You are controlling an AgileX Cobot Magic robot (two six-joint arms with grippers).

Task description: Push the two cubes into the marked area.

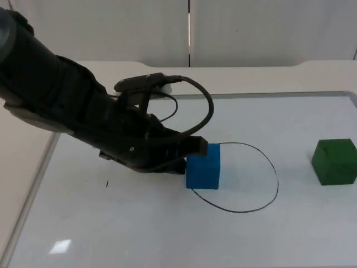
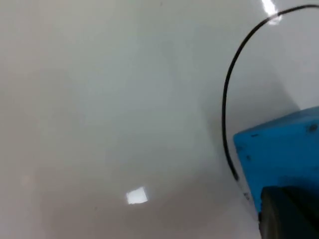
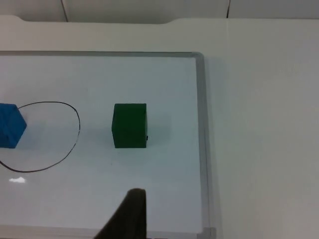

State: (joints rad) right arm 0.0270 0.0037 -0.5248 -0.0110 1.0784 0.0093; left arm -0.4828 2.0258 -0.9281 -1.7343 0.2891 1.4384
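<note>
White table (image 1: 139,234): left gripper (image 1: 192,153), fingers closed, touches blue cube (image 1: 203,172) at its 9 o'clock on the outline's (image 1: 266,159) edge; green cube (image 1: 334,162) well outside, 3 o'clock.

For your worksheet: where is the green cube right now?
In the top view the green cube sits at the whiteboard's right side, outside the drawn outline, apart from the blue cube.

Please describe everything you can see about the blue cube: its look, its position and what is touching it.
The blue cube is a solid, matte block that looks like foam, with slightly worn, speckled faces. It rests flat and upright on the white board. It sits on the left edge of the marked area, a loop drawn in black, with part of it inside. The left gripper is against its left side, as if pushing. The green cube stands well apart from it, outside the loop.
</note>
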